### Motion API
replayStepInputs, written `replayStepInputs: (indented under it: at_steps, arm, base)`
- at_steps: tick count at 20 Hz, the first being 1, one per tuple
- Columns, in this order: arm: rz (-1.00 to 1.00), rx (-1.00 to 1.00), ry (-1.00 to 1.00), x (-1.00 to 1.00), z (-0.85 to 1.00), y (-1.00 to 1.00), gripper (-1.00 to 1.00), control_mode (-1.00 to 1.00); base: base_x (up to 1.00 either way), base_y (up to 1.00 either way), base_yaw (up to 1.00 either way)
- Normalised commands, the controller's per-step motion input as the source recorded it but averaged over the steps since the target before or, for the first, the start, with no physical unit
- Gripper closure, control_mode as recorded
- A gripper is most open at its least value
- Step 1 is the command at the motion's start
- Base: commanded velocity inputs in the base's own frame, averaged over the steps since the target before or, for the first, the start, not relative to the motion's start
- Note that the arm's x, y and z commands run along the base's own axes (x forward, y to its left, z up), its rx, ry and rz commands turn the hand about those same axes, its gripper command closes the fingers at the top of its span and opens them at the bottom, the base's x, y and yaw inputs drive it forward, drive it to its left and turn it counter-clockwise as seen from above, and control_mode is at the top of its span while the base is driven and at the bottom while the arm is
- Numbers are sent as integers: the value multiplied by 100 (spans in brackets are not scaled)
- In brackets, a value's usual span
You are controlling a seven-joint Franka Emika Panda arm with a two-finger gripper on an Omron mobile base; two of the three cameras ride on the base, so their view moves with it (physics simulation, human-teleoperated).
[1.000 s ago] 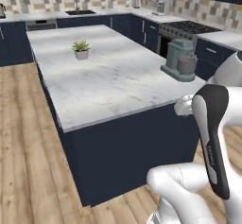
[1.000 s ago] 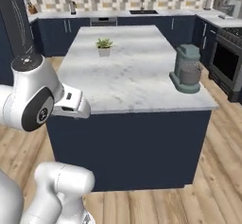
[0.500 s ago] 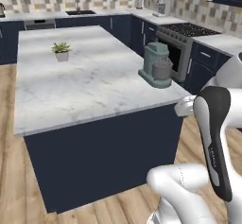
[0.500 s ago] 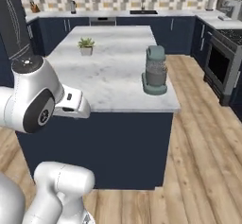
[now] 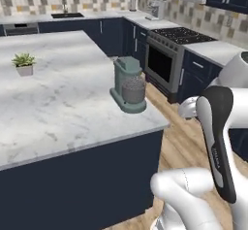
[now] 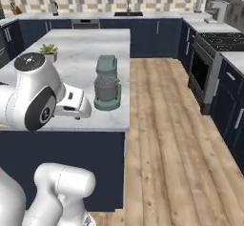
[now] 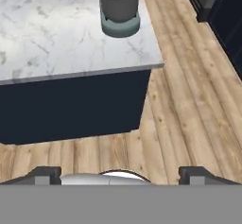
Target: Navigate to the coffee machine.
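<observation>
Coffee machine (image 5: 156, 7): silver-grey, on the far corner desk against the tiled wall, beyond the stove.
Pincer (image 7: 121, 176): two dark tips spread wide, nothing between them, above the wood floor.
Island desk (image 5: 58, 112): marble top, just ahead.
Stand mixer (image 5: 128, 85): grey-green, near the island's right edge.
Potted plant (image 5: 23, 64): farther back on the island.
Stove (image 5: 180, 37): right-hand run.

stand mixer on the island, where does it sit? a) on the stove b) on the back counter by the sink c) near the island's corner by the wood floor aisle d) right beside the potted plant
c: the stand mixer stands near the island corner beside the wooden aisle, with the potted plant well apart from it.
</observation>
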Motion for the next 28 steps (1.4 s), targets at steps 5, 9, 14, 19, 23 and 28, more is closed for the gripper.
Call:
replayStepInputs:
  at_steps: [5,9,14,19,23,28]
  arm:
    - [0,0,0,0,0,0,-100,100]
    - [0,0,0,0,0,0,-100,100]
    - [0,0,0,0,0,0,-100,100]
    - [0,0,0,0,0,0,-100,100]
    - [0,0,0,0,0,0,-100,100]
    - [0,0,0,0,0,0,-100,100]
  base:
    - [0,-100,0]
    - [1,-100,0]
    - [52,-100,7]
    - [100,-98,23]
    - [100,-45,28]
    - [100,27,28]
